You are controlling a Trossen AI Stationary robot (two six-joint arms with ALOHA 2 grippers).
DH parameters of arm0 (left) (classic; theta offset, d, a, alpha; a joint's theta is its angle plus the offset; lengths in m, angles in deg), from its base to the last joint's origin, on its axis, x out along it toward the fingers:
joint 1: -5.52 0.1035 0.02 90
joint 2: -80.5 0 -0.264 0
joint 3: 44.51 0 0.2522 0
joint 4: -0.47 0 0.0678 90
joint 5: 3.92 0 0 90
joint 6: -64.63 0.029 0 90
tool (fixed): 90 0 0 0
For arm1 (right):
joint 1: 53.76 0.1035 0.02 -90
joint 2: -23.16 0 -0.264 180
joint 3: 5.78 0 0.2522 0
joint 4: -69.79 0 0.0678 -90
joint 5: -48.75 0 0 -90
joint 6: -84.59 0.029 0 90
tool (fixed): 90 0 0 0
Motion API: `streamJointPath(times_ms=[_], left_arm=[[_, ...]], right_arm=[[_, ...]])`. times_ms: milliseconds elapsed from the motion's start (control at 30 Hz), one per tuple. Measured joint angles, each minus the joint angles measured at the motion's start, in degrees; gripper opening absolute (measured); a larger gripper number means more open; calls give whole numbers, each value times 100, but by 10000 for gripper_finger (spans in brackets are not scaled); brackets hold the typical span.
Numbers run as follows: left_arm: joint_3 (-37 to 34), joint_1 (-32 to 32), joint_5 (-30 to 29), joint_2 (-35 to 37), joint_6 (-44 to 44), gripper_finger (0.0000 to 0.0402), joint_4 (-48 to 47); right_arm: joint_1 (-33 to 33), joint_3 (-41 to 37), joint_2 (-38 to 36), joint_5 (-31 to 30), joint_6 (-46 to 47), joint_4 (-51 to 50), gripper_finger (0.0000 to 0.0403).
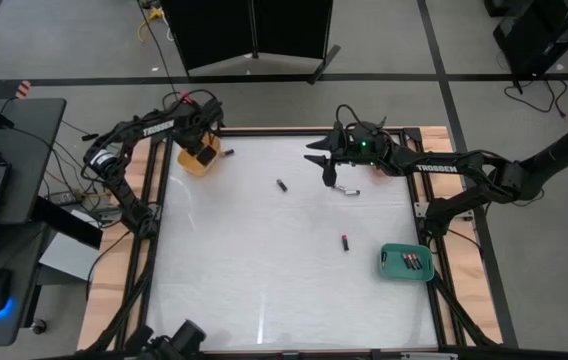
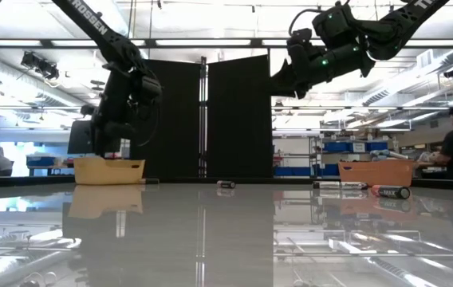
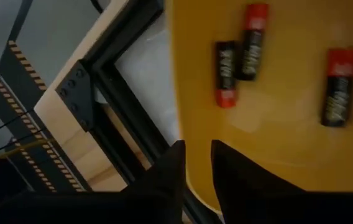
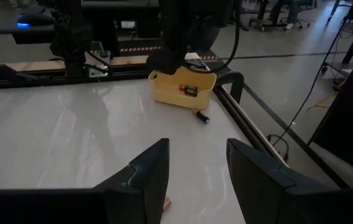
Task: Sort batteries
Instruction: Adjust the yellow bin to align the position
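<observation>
I see three red-and-black cylindrical batteries (image 3: 333, 87) lying near-parallel in the smooth orange tray (image 3: 276, 149), left gripper (image 3: 196, 163) fingers narrowly apart above it, right gripper (image 4: 196, 163) fingers wide apart.

A robotics lab or workshop is shown: a wood-framed white table (image 1: 264, 290) is set on a grey floor marked with black tape, black partition panels (image 2: 202, 119) stand behind, and shelving with blue bins (image 2: 346, 147) is lit by strip lights.
</observation>
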Motion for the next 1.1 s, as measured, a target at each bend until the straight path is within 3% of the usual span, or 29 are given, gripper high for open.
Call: streamJointPath(times_ms=[233, 400, 600, 967, 1100], left_arm=[[-4, 360, 200, -38, 119, 108, 430], [-45, 550, 952, -38, 262, 119, 610], [-166, 719, 958, -38, 275, 117, 644], [-412, 795, 851, -38, 578, 18, 760], [-425, 786, 664, -38, 752, 6, 983]], right_arm=[[0, 0, 0, 0, 0, -93, 170], [0, 0, 0, 0, -13, -133, 170], [0, 0, 0, 0, -45, -143, 170], [0, 0, 0, 0, -130, -150, 170], [0, 0, 0, 0, -147, -153, 170]])
